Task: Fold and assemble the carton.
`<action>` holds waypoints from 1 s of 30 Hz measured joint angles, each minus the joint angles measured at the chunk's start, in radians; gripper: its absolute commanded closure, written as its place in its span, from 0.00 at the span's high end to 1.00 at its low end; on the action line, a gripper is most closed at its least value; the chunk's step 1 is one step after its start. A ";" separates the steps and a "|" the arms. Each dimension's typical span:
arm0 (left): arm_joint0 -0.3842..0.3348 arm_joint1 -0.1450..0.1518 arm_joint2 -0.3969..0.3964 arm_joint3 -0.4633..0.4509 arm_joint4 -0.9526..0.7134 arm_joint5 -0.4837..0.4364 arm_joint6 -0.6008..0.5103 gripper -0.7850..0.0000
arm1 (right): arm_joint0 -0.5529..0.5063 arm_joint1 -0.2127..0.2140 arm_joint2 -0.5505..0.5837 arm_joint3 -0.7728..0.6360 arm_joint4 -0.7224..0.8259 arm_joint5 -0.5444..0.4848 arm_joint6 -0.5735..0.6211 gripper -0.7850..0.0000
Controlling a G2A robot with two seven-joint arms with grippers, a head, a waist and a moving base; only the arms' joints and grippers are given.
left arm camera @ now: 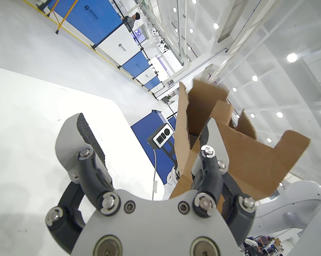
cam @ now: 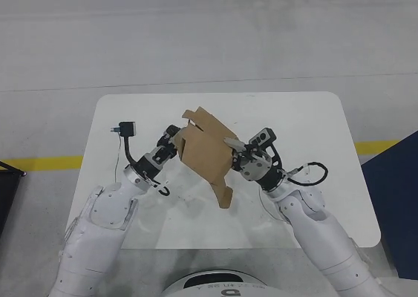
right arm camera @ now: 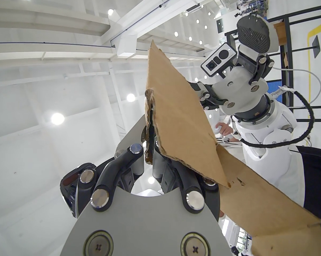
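- Hanging over the middle of the table [cam: 305, 126], the carton [cam: 205, 156] is our first entry: brown board, partly folded, flaps loose, not yet a closed box.
- Long axis, top view: we read it from about 11 o'clock to 5 o'clock; whether the lower flap touches the tabletop we cannot tell.
- Right gripper [right arm camera: 149, 137]: at the carton's 3 o'clock side, fingers pressed together on a ragged board edge, pinching it; we judge this the anchoring hold.
- Left gripper [left arm camera: 145, 126]: at the carton's 9 o'clock side, fingers spread wide. One finger [left arm camera: 211, 137] lies against the board; the ribbed pad [left arm camera: 92, 137] of the other stands well apart, bare.
- Relation the coming move turns on, in our view: a thin panel edge stands between the spread fingers, just beside the touching finger, so the board sits hard to one side of the gap.
- Judgement: both arms are at the carton, but only the right has it; we expect the left to need either to close on that panel or to push it inward, across the long axis.
- Risk, as we judge it: a single pinch on a ragged edge may let the carton swing.
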 measured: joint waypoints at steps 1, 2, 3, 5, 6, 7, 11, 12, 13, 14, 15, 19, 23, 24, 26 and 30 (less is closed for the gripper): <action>-0.001 0.000 0.004 0.004 0.005 0.001 -0.001 1.00 | 0.000 0.000 -0.001 0.000 0.002 0.002 0.004 0.00; -0.001 0.000 0.006 0.007 0.010 0.002 -0.002 1.00 | 0.000 -0.001 -0.001 0.000 0.006 0.002 0.008 0.00; -0.001 0.000 0.008 0.009 0.016 0.002 -0.002 1.00 | -0.001 -0.002 -0.002 0.000 0.012 0.002 0.011 0.00; -0.001 0.000 0.013 0.012 0.027 0.004 0.000 1.00 | 0.000 -0.003 -0.002 0.003 0.020 0.001 0.015 0.00; -0.001 0.000 0.015 0.012 0.030 0.004 0.003 1.00 | 0.000 -0.003 -0.001 0.004 0.019 0.001 0.016 0.00; 0.000 -0.001 0.016 0.010 0.025 0.005 0.010 1.00 | 0.002 -0.003 0.001 0.006 0.015 0.002 0.014 0.00; 0.001 -0.001 0.010 0.003 -0.002 -0.001 0.028 1.00 | 0.005 -0.003 0.011 0.017 0.004 -0.004 0.004 0.00; 0.002 -0.001 0.007 0.004 -0.011 -0.002 0.031 1.00 | 0.005 -0.003 0.015 0.020 0.002 -0.007 0.001 0.00; 0.004 -0.001 0.001 0.007 -0.020 -0.002 0.031 1.00 | 0.006 -0.003 0.020 0.024 -0.003 -0.012 -0.002 0.00; 0.005 0.000 -0.003 0.009 -0.022 -0.002 0.033 1.00 | 0.006 -0.002 0.025 0.027 -0.009 -0.015 -0.004 0.00; 0.006 0.000 -0.008 0.011 -0.022 -0.001 0.035 1.00 | 0.007 -0.001 0.032 0.031 -0.023 -0.019 -0.008 0.00; 0.015 0.002 -0.025 0.005 -0.026 -0.007 0.045 1.00 | 0.000 0.006 0.063 0.037 -0.100 -0.026 -0.022 0.00; 0.014 0.004 -0.031 0.001 -0.024 -0.009 0.043 1.00 | -0.009 0.010 0.084 0.025 -0.121 -0.019 -0.020 0.00; 0.012 0.004 -0.030 0.001 -0.023 -0.009 0.042 1.00 | -0.010 0.010 0.086 0.022 -0.130 -0.015 -0.019 0.00; 0.004 0.004 -0.028 0.007 -0.014 -0.007 0.038 1.00 | -0.010 0.012 0.087 0.013 -0.152 -0.004 -0.017 0.00; -0.013 0.004 -0.018 0.027 0.016 -0.001 0.029 1.00 | -0.010 0.012 0.078 -0.003 -0.164 0.010 -0.007 0.00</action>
